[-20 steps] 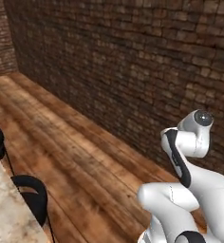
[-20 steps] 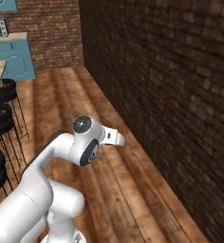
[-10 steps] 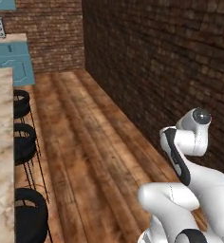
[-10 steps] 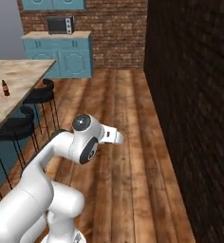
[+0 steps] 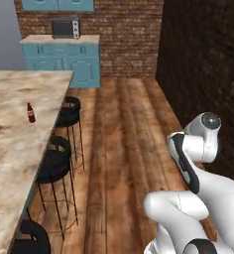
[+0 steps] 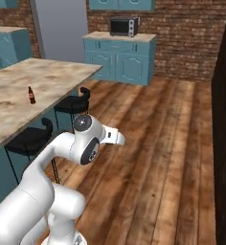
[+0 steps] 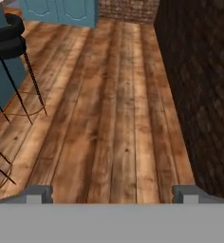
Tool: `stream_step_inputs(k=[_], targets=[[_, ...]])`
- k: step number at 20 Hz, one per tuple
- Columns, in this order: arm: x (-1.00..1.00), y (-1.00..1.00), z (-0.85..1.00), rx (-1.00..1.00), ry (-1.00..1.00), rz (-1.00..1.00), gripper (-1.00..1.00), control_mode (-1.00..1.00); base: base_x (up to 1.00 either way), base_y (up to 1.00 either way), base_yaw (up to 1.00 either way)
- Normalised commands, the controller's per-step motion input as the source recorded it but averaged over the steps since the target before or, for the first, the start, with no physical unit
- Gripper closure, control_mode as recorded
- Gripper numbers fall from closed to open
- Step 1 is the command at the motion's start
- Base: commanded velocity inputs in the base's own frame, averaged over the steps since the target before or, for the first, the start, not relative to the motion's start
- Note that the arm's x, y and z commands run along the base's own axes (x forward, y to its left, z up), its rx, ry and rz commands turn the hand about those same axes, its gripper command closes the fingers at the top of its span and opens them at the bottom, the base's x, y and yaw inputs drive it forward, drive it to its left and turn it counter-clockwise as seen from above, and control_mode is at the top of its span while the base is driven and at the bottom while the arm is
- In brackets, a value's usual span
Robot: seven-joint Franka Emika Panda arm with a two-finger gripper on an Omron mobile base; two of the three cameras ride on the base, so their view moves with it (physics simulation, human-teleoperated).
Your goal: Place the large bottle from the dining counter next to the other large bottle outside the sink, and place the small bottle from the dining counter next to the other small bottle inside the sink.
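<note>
A small dark brown bottle (image 5: pixel 30 113) (image 6: pixel 31 95) stands upright on the beige marbled dining counter (image 5: pixel 20 144) (image 6: pixel 43 76), a little in from its stool side. My gripper (image 7: pixel 113 193) is open and holds nothing; its two fingertips (image 7: pixel 38 192) stand wide apart over bare wooden floor. The arm is folded close to the base, far from the counter and the bottle. The large bottles and the sink are out of view.
Black stools (image 5: pixel 69 106) (image 6: pixel 72 103) (image 7: pixel 7 33) line the counter's side. Teal cabinets carrying a microwave (image 5: pixel 65 28) (image 6: pixel 123 26) stand at the far brick wall. A dark brick wall (image 5: pixel 203 59) runs along the right. Wooden floor (image 7: pixel 114 118) lies between.
The whole picture has swung round, so the base has turned. The dining counter, its bottle and the far cabinets have come into view. The arm's pose and the open gripper are unchanged.
</note>
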Motion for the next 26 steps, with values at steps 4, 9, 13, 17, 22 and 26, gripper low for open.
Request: stream_step_inputs(k=[4,9,13,17,22,26], targets=[[0.0,0.0,0.0,0.0,0.0,0.0,-1.0,1.0,1.0,-0.58,0.6],[0.0,0.0,0.0,0.0,0.0,0.0,-1.0,1.0,1.0,-0.57,0.63],[0.0,0.0,0.0,0.0,0.0,0.0,-1.0,1.0,0.79,-0.67,0.64],[0.0,0.0,0.0,0.0,0.0,0.0,-1.0,1.0,0.62,-0.68,0.65],[0.0,0.0,0.0,0.0,0.0,0.0,-1.0,1.0,0.6,-0.44,0.66],[0.0,0.0,0.0,0.0,0.0,0.0,-1.0,1.0,0.42,-0.15,0.69]])
